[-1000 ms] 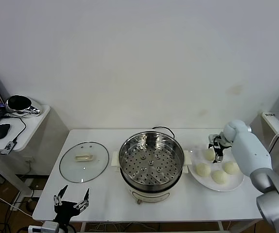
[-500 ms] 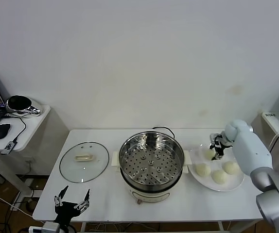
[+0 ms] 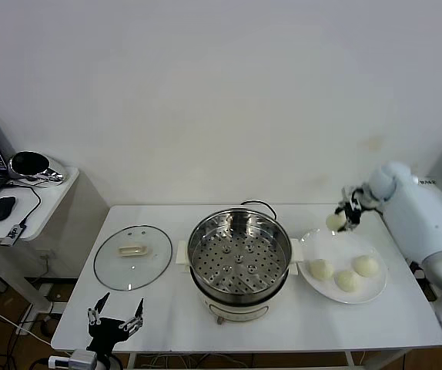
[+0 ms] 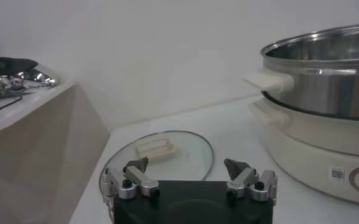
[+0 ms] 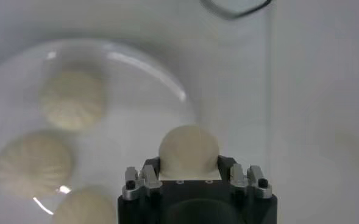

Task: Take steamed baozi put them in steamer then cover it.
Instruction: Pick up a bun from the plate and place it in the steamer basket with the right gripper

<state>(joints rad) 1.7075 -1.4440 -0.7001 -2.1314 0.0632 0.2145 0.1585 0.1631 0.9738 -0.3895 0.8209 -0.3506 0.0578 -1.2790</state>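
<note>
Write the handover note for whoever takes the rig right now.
Right end effector: shut on one baozi, lifted above the far edge of the white plate.
Left end effector: open, parked low at the table's near left corner, holding nothing.
Three baozi lie on the plate, right of the steamer.
Steamer: open, perforated tray bare.
Glass lid: flat on the table, left of the steamer.
Done: first baozi picked up.
Left: place it in the steamer, move the other three, put the lid on.
</note>
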